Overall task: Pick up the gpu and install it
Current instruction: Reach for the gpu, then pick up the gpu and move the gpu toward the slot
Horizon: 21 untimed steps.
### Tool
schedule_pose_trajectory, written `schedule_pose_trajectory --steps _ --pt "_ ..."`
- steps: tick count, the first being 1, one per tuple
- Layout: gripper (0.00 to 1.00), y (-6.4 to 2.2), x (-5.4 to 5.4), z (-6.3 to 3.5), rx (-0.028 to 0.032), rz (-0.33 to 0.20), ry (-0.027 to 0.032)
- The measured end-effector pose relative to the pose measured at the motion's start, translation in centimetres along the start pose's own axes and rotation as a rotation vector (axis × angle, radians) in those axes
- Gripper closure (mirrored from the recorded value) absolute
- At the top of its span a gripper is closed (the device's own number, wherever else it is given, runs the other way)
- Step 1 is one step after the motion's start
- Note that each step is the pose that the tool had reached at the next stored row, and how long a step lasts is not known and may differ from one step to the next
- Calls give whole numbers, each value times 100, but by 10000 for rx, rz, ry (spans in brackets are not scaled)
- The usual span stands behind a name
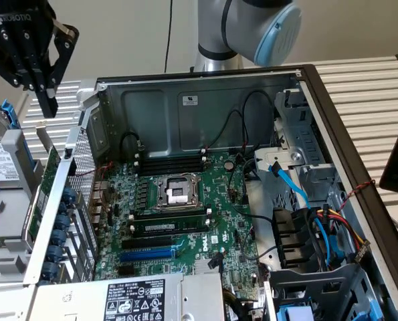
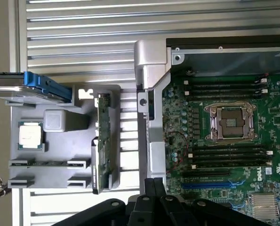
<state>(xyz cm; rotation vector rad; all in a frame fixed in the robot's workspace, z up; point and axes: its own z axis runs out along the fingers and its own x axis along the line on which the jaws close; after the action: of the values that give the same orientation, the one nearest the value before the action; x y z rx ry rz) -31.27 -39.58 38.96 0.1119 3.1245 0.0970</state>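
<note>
The gpu [image 2: 102, 141] [image 1: 45, 190], a narrow green circuit card viewed edge-on, stood upright on its long edge in a slot of the grey holder tray [image 2: 55, 155], outside the open computer case [image 2: 151, 56] and just beside its outer wall.

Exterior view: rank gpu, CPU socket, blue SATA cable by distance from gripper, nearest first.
1. gpu, just below the gripper, at the exterior view's left.
2. CPU socket, middle of the motherboard.
3. blue SATA cable, toward the exterior view's right.
</note>
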Motion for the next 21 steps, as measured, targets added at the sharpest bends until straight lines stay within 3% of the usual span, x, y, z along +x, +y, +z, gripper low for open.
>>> schedule_pose_trajectory --steps 9,21 --pt "89 1 329 47 -1 1 -1" --pt "89 -10 536 130 -1 9 6"
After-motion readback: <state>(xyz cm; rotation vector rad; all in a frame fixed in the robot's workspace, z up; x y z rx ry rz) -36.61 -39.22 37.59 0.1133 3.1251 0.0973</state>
